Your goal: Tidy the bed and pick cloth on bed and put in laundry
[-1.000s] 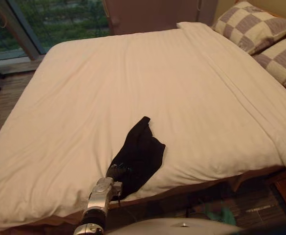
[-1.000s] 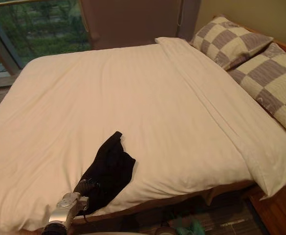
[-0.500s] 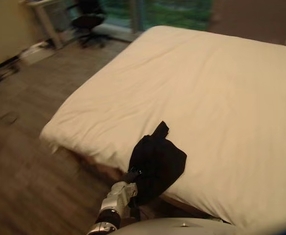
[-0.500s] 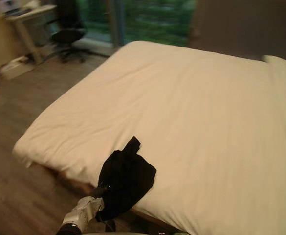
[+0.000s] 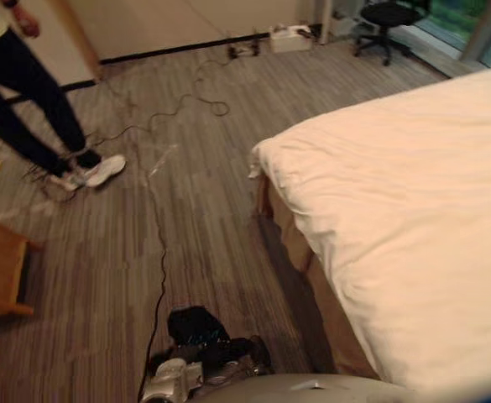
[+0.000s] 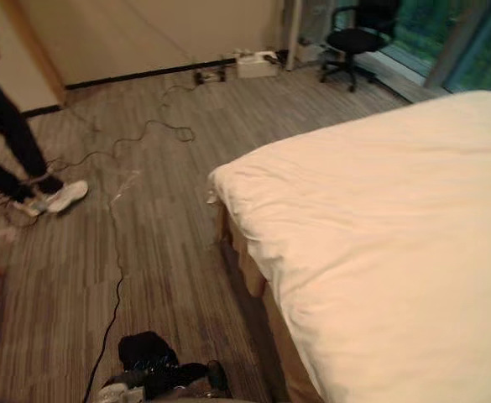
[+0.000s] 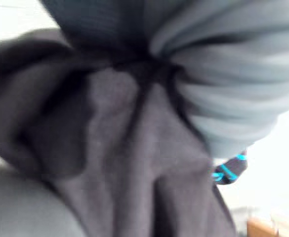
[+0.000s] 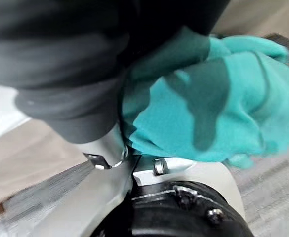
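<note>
Black cloth [image 5: 193,323] looks soft, light and limp, bunched over the left hand [image 5: 220,354] at lower left. That hand is gripping it. A gathered fistful holds best.

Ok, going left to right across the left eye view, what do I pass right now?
Person's legs on the floor → black cloth, bunched low near the bottom edge → bed with its pale cover.

A bedroom: white-covered bed [image 5: 413,210], carpeted floor [image 5: 195,218], desk chair [image 5: 388,15].
</note>
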